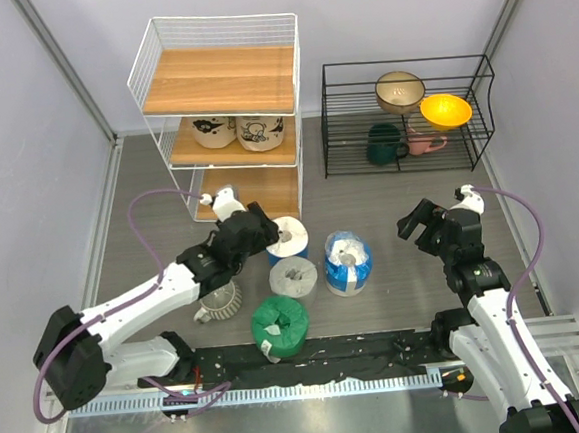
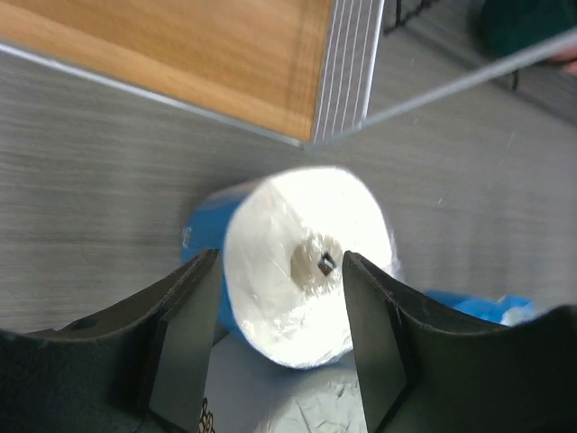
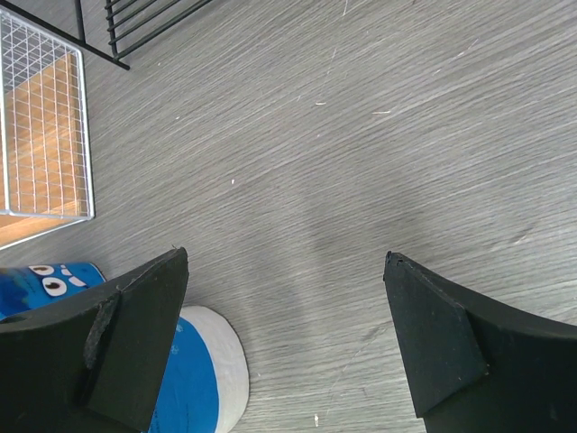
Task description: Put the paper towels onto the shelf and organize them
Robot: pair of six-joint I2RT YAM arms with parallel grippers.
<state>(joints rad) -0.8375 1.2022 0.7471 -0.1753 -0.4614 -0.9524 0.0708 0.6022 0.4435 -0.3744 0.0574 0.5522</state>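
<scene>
Paper towels (image 1: pixel 293 276), four on the desk (image 1: pixel 369 205) just before the shelf (image 1: pixel 221 79) with two white pots (image 1: pixel 215 132) on its middle tier: probably light, squashy, slick-wrapped, so best pinched across the sides of the white-blue roll (image 2: pixel 306 207) beneath the left gripper (image 2: pixel 281 262), jaws parted; right gripper (image 3: pixel 284 255) wide apart, empty.

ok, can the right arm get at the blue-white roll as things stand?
Probably yes. The right gripper hangs open beside the blue-white roll, with only bare table between them. The left gripper is over the neighbouring white-blue roll, so crowding looks unlikely.
</scene>
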